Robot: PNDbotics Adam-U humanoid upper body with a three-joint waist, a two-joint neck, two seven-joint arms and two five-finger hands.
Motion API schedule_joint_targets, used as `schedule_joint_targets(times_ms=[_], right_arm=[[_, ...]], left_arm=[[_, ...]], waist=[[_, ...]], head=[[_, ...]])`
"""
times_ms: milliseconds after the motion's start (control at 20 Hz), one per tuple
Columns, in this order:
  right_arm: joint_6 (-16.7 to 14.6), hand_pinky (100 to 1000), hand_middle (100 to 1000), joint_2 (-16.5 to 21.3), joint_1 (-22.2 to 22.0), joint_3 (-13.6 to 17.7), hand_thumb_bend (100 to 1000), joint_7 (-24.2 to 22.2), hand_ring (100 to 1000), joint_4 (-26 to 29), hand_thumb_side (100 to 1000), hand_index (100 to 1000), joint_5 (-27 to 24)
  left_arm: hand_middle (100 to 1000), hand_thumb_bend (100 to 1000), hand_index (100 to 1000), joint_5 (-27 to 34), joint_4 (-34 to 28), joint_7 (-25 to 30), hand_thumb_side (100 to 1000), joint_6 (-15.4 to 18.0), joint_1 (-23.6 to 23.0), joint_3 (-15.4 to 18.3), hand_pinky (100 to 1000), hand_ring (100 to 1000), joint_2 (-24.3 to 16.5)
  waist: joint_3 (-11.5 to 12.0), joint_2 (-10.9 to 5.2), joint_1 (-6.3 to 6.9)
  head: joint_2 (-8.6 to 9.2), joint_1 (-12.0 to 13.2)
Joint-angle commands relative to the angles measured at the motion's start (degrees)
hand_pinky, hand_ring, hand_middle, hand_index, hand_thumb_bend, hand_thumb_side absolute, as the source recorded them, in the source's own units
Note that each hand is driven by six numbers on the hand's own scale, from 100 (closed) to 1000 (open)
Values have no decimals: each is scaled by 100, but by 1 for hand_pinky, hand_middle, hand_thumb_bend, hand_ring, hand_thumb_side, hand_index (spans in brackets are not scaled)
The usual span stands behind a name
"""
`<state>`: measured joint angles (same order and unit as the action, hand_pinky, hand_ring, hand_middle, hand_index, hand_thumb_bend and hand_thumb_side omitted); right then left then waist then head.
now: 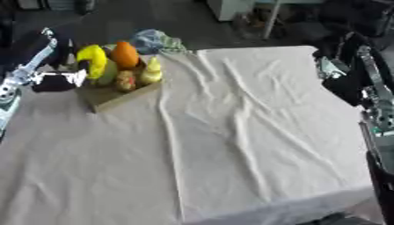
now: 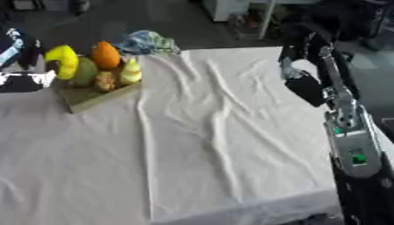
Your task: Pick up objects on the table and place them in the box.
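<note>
Right eye shows our right hand (image 2: 306, 88) at 2 o'clock, grip unreadable; left hand (image 1: 58, 79) blurred beside box (image 1: 115, 97), can't tell.

Both head cameras look obliquely down from behind the near edge, sharing the counter (image 1: 231, 132) and box (image 1: 115, 94).

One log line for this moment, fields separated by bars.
box: holds fruit, far left | cloth: no loose items seen | left hand: beside box | right hand: raised at right edge
</note>
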<state>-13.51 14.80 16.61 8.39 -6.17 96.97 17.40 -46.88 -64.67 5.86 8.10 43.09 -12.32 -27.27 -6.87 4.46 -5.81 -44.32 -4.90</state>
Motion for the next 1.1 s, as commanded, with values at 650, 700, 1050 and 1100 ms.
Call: schedule_joint_targets(times_ms=[650, 700, 1050, 1100], right_arm=[[-26, 626, 658, 32, -23, -9, 100, -52, 622, -22, 426, 880, -117], [-26, 626, 657, 29, -32, -8, 100, -54, 622, -24, 426, 880, -117], [-30, 625, 654, 43, -74, 36, 100, -55, 620, -47, 427, 878, -106], [-35, 624, 653, 49, -80, 49, 100, -57, 622, -50, 427, 876, -104]], left_arm=[[778, 100, 864, -1158, 1202, -812, 233, 105, 36, 241, 774, 738, 241], [788, 100, 869, -1176, 1175, -877, 248, 53, 21, 266, 782, 748, 223], [774, 100, 849, -385, 238, -1100, 341, -215, -212, 402, 771, 740, -134], [768, 100, 842, -210, 0, -1078, 374, -292, -286, 432, 771, 739, -250]], waist=[[-66, -22, -104], [-63, -22, -104], [-11, -9, -89], [3, -5, -81]], head=[[20, 52], [20, 42], [20, 22], [20, 12]])
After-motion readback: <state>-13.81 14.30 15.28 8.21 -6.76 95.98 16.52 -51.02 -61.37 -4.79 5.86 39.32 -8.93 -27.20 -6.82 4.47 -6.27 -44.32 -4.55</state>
